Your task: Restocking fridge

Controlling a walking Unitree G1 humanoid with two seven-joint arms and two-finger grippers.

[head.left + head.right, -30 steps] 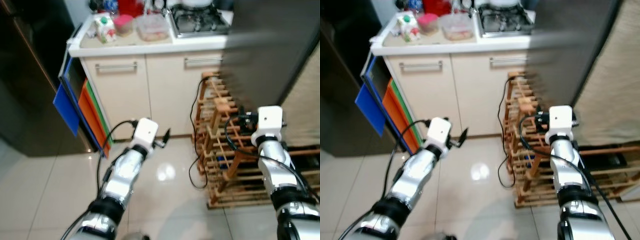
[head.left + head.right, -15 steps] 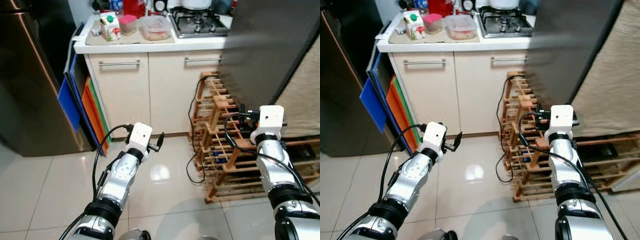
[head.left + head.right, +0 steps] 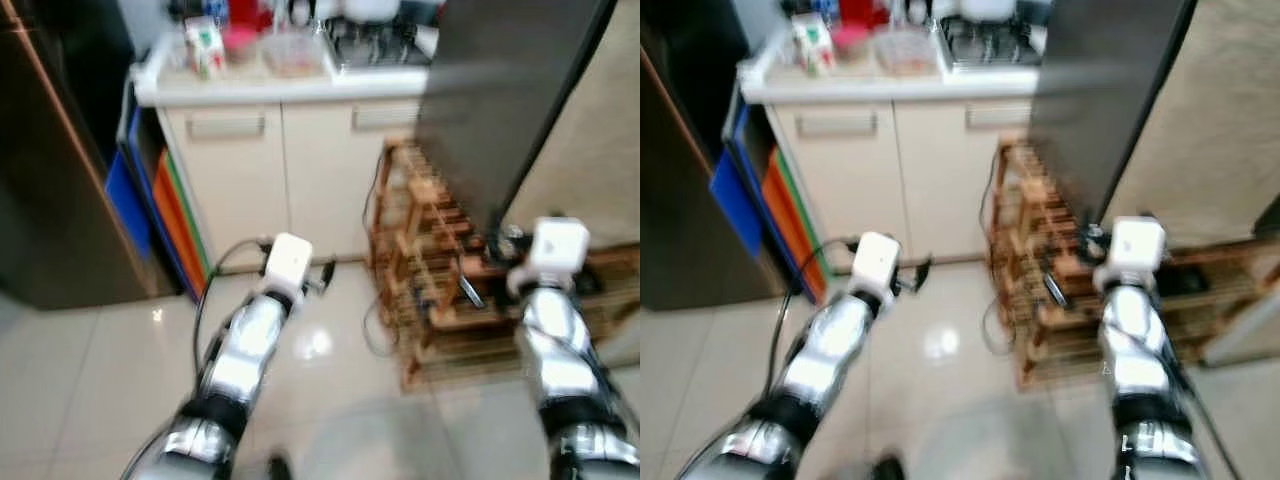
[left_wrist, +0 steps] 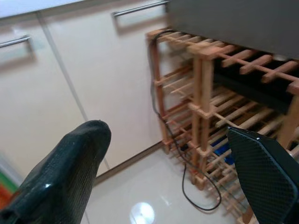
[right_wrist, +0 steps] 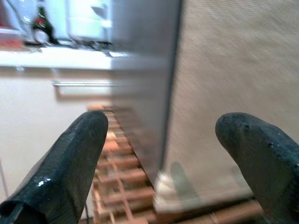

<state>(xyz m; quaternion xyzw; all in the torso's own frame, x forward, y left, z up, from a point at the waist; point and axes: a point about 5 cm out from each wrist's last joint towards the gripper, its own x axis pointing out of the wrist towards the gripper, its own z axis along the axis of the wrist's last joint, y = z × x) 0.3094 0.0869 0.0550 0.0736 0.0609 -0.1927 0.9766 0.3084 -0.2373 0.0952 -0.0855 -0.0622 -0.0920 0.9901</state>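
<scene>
Pale wood fills the space ahead of us: a slatted wooden rack (image 3: 440,260) stands on the glossy tiled floor (image 3: 90,380) at about two o'clock, against cream cabinets (image 3: 290,170) at twelve. A black cable (image 4: 180,154) trails down its near side to the floor. The head views are blurred, so we judge we are walking or turning.

Our left gripper (image 4: 168,172) is raised before us, its fingers spread wide with nothing between them, looking toward the cabinets and the rack. Our right gripper (image 5: 163,168) is raised at about two o'clock, fingers likewise held far apart and empty, facing a dark grey panel (image 5: 145,70) and a beige textured surface (image 5: 224,93) beside it.

The goods we judge are meant for restocking sit on the countertop (image 3: 280,90) at eleven to twelve o'clock: a carton (image 3: 205,48), a pink-lidded tub (image 3: 850,40) and a clear container (image 3: 292,58), well apart from both grippers. The tall dark fridge (image 3: 50,170) stands at ten o'clock, with blue and orange boards (image 3: 165,215) wedged between it and the cabinets.

The risks from here:
- Our right arm is close to the rack, so a turn could knock it.
- The loose cable could snag a foot or a finger.
- Reaching for the counter while the picture is smeared could topple the carton, so we should settle first.
</scene>
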